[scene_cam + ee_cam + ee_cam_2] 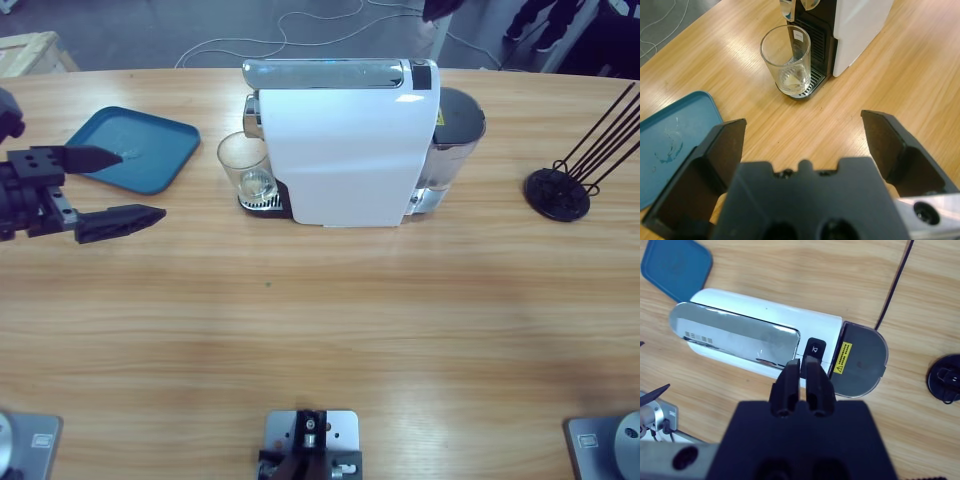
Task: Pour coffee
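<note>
Coffee isn't visible: clear glass tumbler on white coffee machine's drip grate looks empty. Left gripper gapes wide; right gripper is pinched closed, empty.

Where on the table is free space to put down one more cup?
The wide strip of table in front of the coffee machine is bare, as is the patch between machine and black stand. It is crowded near the glass, between the blue tray and left claw.
</note>
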### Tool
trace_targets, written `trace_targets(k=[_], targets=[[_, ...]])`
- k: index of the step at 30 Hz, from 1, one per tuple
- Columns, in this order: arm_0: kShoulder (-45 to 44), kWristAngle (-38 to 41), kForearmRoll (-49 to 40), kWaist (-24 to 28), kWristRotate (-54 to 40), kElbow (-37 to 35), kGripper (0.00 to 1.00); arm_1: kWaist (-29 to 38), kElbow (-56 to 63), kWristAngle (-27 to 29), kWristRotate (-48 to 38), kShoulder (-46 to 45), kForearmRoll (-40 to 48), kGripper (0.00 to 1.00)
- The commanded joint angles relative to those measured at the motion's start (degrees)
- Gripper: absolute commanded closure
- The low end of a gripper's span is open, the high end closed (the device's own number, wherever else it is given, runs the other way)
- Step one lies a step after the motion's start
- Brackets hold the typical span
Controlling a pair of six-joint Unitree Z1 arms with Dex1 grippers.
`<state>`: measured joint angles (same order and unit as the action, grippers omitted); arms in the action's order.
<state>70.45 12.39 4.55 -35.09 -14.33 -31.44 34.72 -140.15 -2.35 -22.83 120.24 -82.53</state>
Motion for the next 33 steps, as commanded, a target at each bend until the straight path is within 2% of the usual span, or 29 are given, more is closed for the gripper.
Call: trace_targets(k=[1, 33], targets=[[0.37, -0.97, 0.64, -0.42, 0.79, 2.26, 0.0, -1.18, 1.07, -0.81, 1.44, 4.3, -1.4, 1.0], [3.06, -0.97, 1.25, -0.42, 0.71, 2.46, 0.0, -1.5, 1.02, -1.08, 2.57, 7.22, -1.38, 1.0]])
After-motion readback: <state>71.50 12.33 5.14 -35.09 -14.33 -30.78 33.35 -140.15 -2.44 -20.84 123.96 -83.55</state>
